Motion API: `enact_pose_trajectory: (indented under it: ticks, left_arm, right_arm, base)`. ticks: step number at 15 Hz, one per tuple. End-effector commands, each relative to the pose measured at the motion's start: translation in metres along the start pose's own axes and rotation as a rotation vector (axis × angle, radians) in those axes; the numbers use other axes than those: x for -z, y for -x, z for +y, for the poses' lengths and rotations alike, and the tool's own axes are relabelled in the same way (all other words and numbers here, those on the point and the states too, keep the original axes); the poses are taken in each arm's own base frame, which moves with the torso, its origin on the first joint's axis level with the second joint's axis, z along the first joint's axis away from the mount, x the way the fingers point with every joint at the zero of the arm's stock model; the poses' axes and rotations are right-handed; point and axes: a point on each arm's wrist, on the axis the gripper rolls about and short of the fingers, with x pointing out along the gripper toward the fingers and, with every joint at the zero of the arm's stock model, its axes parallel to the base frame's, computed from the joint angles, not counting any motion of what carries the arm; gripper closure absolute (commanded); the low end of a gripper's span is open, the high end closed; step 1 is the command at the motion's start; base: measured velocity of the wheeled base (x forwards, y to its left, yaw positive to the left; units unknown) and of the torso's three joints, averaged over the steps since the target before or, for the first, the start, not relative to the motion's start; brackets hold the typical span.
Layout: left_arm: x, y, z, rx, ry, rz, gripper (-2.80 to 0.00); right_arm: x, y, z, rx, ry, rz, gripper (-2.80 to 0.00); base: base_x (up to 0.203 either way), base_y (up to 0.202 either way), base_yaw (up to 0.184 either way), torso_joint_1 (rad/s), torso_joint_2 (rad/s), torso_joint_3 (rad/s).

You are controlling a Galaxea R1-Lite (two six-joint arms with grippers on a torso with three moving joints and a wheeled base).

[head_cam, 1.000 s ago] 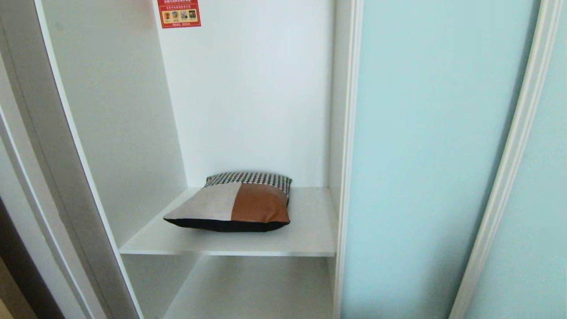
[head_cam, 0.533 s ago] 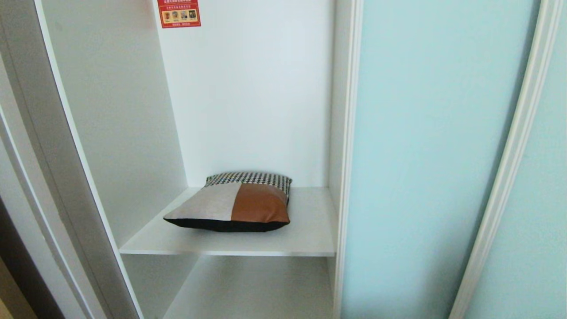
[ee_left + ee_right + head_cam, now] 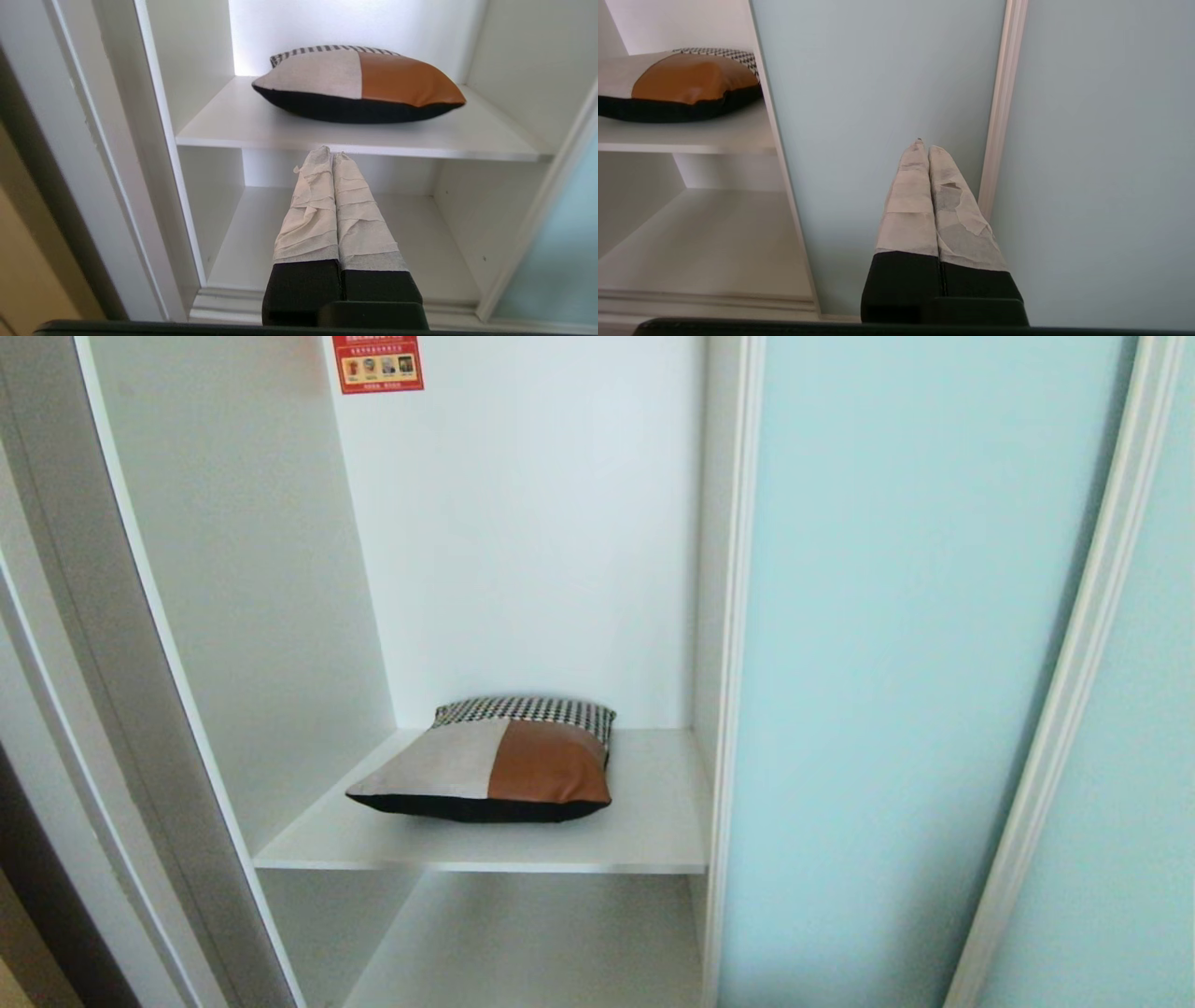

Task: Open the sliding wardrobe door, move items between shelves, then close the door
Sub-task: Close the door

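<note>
A: Where is the item, and what is it, really?

B: It is a cushion (image 3: 490, 763), not folded clothes: a grey panel, a tan leather-look panel, a checked strip behind and a black underside. It lies flat on the upper shelf (image 3: 644, 835) of the open compartment, nearer the compartment's left wall than its right, with a lower shelf (image 3: 420, 252) bare beneath.

A: How would it handle?

B: My judgement: light and soft, so it will squash and sag under a pinch. The tan patch looks smooth and may slip; the front edge seam overhanging nothing, just back from the shelf lip, seems the best hold.

A: And the door?

B: The sliding wardrobe door (image 3: 887, 663) stands to the right of the cushion, already drawn clear of the compartment.

A: The arms?

B: The left pincer (image 3: 331, 156) has its taped fingers pressed together, empty, pointing below the cushion's shelf. The right pincer (image 3: 923, 148) is likewise pressed together, empty, facing the door glass.
</note>
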Motion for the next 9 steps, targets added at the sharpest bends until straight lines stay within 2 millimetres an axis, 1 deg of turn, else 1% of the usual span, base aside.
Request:
enact_pose_trajectory:
  ticks: [1, 9]
  left_arm:
    - [0.0004, -0.0001, 0.0, -0.001, 0.001, 0.002, 0.0]
    - [0.0004, -0.0001, 0.0, 0.001, 0.0, 0.002, 0.0]
  right_arm:
    - [0.0005, -0.0002, 0.0, 0.001, -0.001, 0.003, 0.0]
    - [0.0004, -0.0002, 0.0, 0.001, -0.002, 0.002, 0.0]
  base:
    - [-0.131, 0.0, 0.0, 0.011, 0.0, 0.002]
    - [-0.195, 0.0, 0.0, 0.001, 0.0, 0.002]
